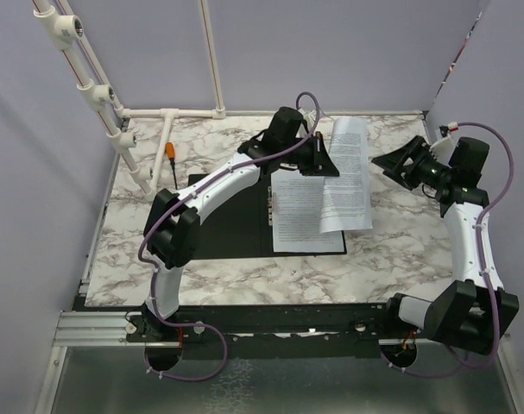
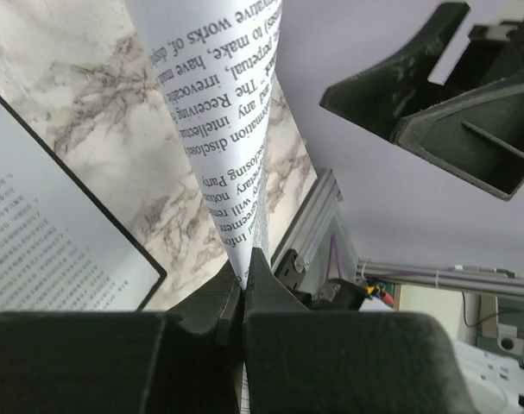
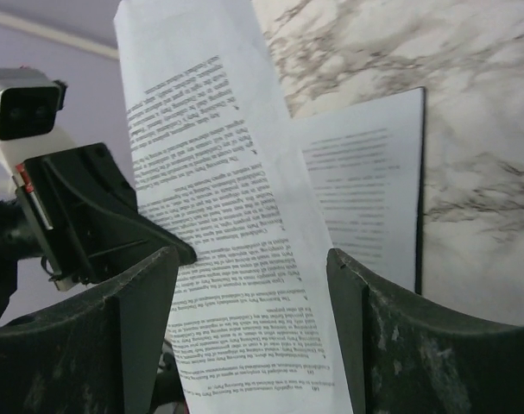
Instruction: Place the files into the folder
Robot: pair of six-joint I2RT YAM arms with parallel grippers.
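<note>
The folder [image 1: 227, 220] lies open on the marble table, black inside up, with one printed white sheet [image 1: 300, 216] lying on its right half. My left gripper [image 1: 324, 162] is shut on the edge of a second printed sheet [image 1: 350, 172] and holds it up over the folder's right edge; the pinch shows in the left wrist view [image 2: 243, 272] with the sheet [image 2: 231, 129] rising from it. My right gripper [image 1: 391, 164] is open just right of that sheet. In the right wrist view [image 3: 253, 254] the held sheet [image 3: 236, 259] hangs between its spread fingers without touching them.
An orange-handled screwdriver [image 1: 171, 157] lies at the back left of the table. A white pipe frame [image 1: 171, 113] runs along the back and left edges. Purple walls close in the back and both sides. The folder's metal clip [image 1: 270, 203] sits at its spine.
</note>
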